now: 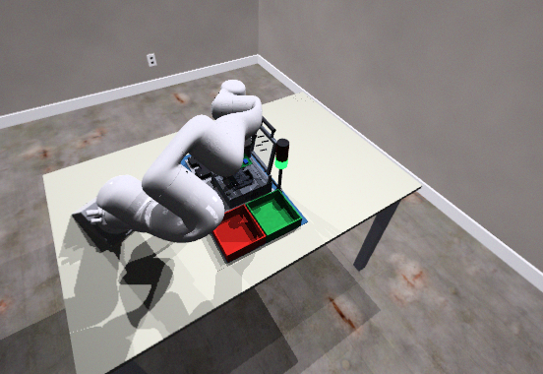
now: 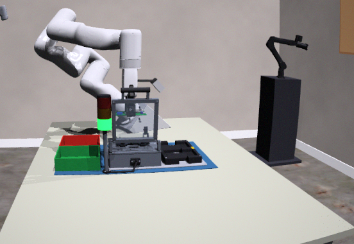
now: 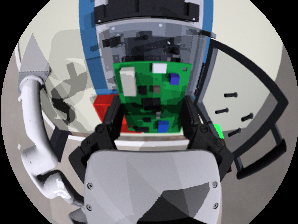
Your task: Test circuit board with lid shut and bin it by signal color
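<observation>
Top view: the signal tower (image 1: 281, 162) is lit green. The green bin (image 1: 273, 213) stands beside the red bin (image 1: 239, 232), sharing a wall. The end effector is largely hidden by the arm.

Exterior view: the circuit board (image 2: 134, 113) is seen lifted above the tester (image 2: 134, 156), behind the raised lid (image 2: 134, 119). The carry should be kept level and clear of the lid frame.

Wrist view: the board's long edges are gripped between the fingers of the end effector (image 3: 152, 128), spread wide on it, white connector end farthest from the palm. Judged next: the board should be brought over the green bin's middle, lowered close to its floor, and only then released, away from the shared wall.
</observation>
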Robot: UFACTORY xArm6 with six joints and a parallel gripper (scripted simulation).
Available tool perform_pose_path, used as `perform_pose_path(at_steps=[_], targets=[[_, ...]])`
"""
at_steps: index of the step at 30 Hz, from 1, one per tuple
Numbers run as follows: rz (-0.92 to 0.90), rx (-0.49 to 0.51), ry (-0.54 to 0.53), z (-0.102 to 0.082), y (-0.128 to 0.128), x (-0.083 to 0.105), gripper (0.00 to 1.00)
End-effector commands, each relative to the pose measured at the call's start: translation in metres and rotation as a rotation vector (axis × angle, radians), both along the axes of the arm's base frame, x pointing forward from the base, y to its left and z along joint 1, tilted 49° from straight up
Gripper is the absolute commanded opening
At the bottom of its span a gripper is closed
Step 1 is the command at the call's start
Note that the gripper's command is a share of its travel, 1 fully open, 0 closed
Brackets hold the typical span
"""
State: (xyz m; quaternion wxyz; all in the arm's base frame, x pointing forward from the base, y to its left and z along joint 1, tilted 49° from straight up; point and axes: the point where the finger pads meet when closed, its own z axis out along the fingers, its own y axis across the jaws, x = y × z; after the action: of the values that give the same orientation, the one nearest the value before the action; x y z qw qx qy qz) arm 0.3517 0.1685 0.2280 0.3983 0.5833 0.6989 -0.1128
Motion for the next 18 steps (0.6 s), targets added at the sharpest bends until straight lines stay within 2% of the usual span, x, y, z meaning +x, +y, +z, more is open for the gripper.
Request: perform_pose_path(at_steps=[1,11,13,18], targets=[[0.001,0.003,-0.002,0.009,-0.011,0.005,0.79],[0.001,0.003,-0.002,0.041,-0.060,0.025,0.79],[0.001,0.003,-0.002,0.041,-0.060,0.025,0.79],[0.001,0.003,-0.002,0.060,-0.089,0.036,0.79]])
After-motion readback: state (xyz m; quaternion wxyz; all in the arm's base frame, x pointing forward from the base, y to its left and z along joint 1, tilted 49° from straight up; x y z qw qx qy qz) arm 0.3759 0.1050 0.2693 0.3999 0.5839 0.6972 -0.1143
